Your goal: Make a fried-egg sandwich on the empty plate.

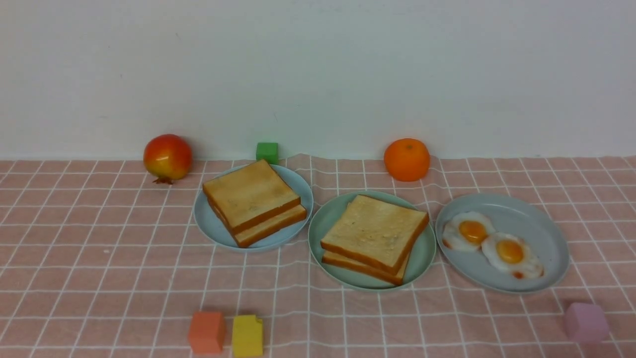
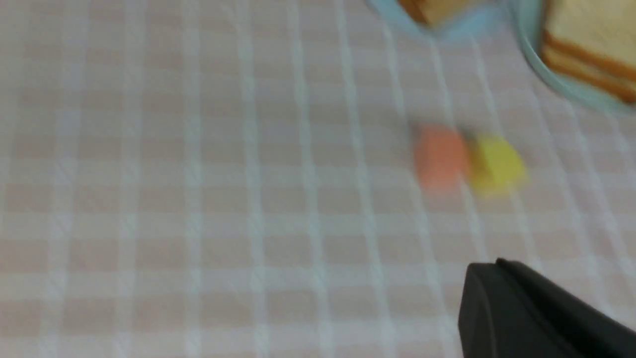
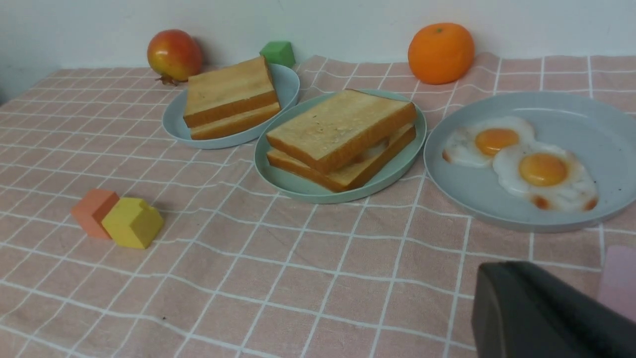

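your sandwich point(image 1: 373, 237) already sits on the mint-green plate point(image 1: 320, 233), the middle of the three: two toast slices stacked, the upper one turned a little off the lower. from the right wrist view you can catch a pale sliver between the slices, which looks like egg white (the yolk is hidden, so treat that as a likely reading, not a sure one). the pale blue plate point(image 1: 206, 219) to its left holds a stack of plain toast point(image 1: 253, 201), and the grey-blue plate point(image 1: 546, 233) to its right holds two fried eggs point(image 1: 492, 243).

neither arm shows in the front view. each wrist camera shows only a dark slab of its own gripper, the left gripper point(image 2: 536, 313) over bare checked cloth point(image 1: 99, 278) near the orange block point(image 1: 206, 332) and yellow block point(image 1: 247, 335), the right gripper point(image 3: 541, 313) low beside a pink block point(image 1: 586, 322). both are closed and carry nothing.

judging by this, the build looks finished; all that seems left for you is to confirm the egg is inside and keep the arms clear.
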